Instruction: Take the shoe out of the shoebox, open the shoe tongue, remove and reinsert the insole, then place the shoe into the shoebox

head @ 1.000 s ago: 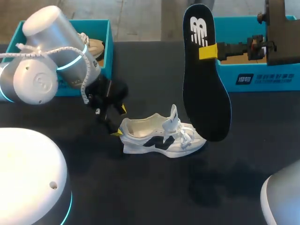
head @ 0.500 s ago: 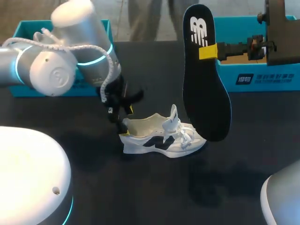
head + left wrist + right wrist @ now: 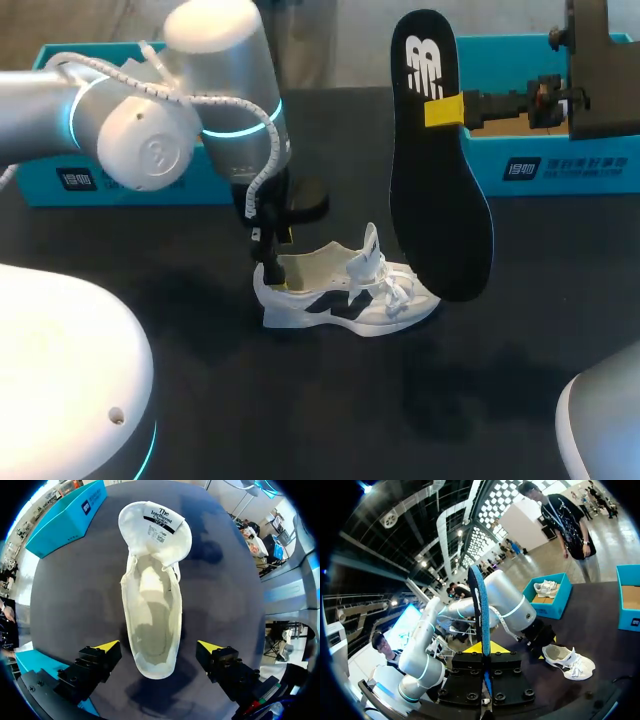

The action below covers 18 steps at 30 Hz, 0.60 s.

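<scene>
One shoe [image 3: 340,297] on the table, one insole [image 3: 436,190] in right claw [image 3: 484,651], two shoeboxes [image 3: 590,152].

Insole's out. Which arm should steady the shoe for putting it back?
Left. The left gripper is open astride the shoe heel; the right gripper is shut on the insole, held aloft.

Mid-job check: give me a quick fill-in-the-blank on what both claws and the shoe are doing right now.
1. The right claw is ____ on the black insole, held up in the air.
2. The left claw is ____, with one finger on each side of the heel of the white shoe.
3. In the head view, the shoe's toe points to the robot's ____.
Missing words: shut; open; right.
</scene>
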Tool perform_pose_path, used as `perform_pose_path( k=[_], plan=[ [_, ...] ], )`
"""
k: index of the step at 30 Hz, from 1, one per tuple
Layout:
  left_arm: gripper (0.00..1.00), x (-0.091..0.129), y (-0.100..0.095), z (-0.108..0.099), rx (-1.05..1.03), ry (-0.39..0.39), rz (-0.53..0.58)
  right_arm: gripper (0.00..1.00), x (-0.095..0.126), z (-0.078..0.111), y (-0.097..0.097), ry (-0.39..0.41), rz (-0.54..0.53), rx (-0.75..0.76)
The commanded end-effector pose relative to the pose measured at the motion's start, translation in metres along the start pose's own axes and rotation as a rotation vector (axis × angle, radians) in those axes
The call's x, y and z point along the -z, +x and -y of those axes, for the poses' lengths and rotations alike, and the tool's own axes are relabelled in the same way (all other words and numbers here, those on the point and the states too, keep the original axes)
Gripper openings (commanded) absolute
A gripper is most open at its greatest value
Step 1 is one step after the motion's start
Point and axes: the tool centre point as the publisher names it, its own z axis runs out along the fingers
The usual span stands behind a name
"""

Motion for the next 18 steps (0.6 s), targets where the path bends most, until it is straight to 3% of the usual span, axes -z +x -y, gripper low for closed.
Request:
perform_pose_path(
  k=[1, 18],
  plan=[
    [1.0, -0.0003, -0.0005, 0.0006, 0.0, -0.004, -0.001, 0.0, -0.0031, -0.0021, -0.0003, 0.003, 0.0, -0.001],
    [1.0, -0.0011, 0.0003, 0.0017, 0.0, -0.007, -0.002, 0.0, -0.0031, -0.0021, -0.0003, 0.003, 0.0, -0.001]
  ],
)
